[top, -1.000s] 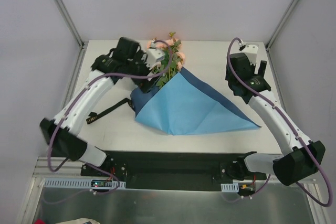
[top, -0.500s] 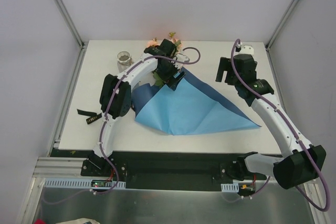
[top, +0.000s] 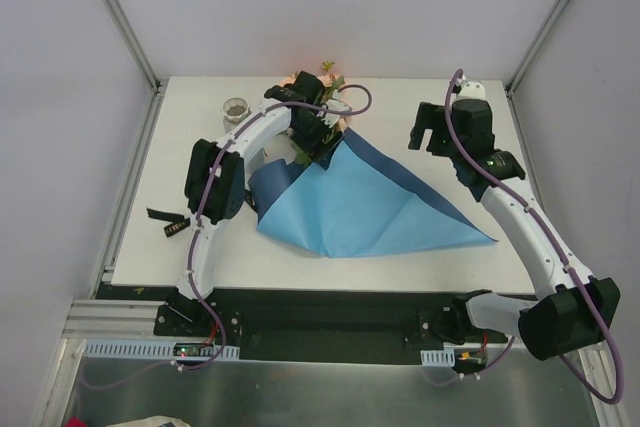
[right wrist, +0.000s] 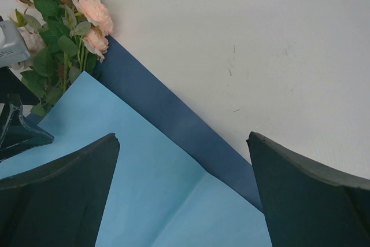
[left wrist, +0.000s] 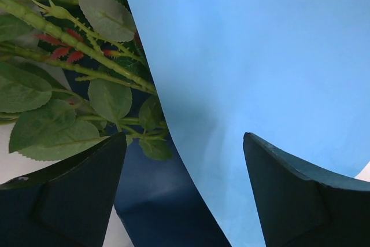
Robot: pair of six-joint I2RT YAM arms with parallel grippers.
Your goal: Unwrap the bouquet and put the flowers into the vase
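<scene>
Blue paper point(top: 380, 207) still folded over the stems; left jaws apart astride flowers point(left wrist: 107, 15) and paper edge; right jaws apart, empty

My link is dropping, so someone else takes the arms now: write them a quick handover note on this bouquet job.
Left tool: open, holding nothing, hovering over the stems of the flowers at the blue paper's far corner.
Right tool: open, empty, above the paper's far right edge.
The vase: upright, no flowers in it, far left of the table.
Done: black ribbon off, lying left.
Left: grasp the flowers, put them in the vase.
</scene>
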